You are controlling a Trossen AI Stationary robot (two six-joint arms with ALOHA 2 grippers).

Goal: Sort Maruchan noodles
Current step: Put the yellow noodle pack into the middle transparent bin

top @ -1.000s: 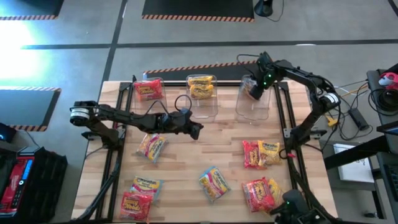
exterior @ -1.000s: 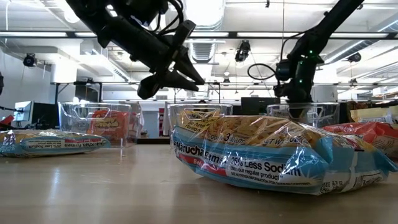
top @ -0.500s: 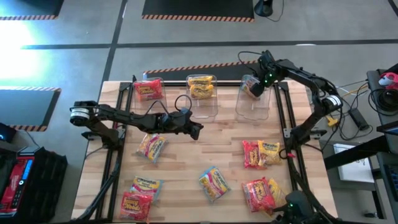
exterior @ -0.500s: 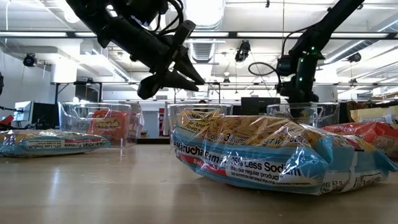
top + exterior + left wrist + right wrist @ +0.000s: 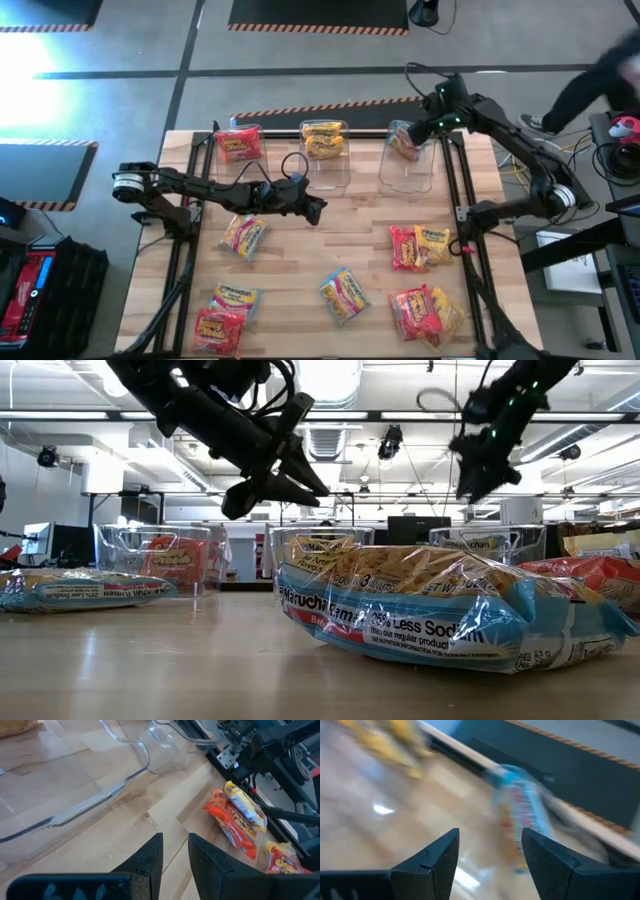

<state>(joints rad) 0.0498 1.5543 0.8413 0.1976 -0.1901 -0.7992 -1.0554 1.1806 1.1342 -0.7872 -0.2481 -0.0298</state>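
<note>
Maruchan packets lie scattered on the wooden table: one [image 5: 243, 235] below my left arm, two at the near left [image 5: 225, 310], one at the near middle [image 5: 343, 295], and pairs at the right [image 5: 418, 246] and near right [image 5: 425, 311]. Three clear bins stand along the far edge. The left bin [image 5: 238, 160] holds a red packet, the middle bin [image 5: 325, 165] two yellow ones, and the right bin [image 5: 408, 172] a multicoloured one [image 5: 402, 143]. My left gripper [image 5: 318, 211] [image 5: 175, 855] hovers above mid-table, open by a narrow gap and holding nothing. My right gripper [image 5: 418, 130] [image 5: 490, 850] is open and holds nothing, raised above the right bin's far side.
Black rails [image 5: 452, 190] run along the table's left and right sides. A blurred person's leg [image 5: 595, 70] shows beyond the far right corner. Bare wood lies between the bins and the loose packets, around mid-table [image 5: 350, 225].
My right gripper has risen out of the right bin and drawn back toward the far right edge, leaving the multicoloured packet inside that bin. My left arm has kept still. A person has come into view at the far right.
</note>
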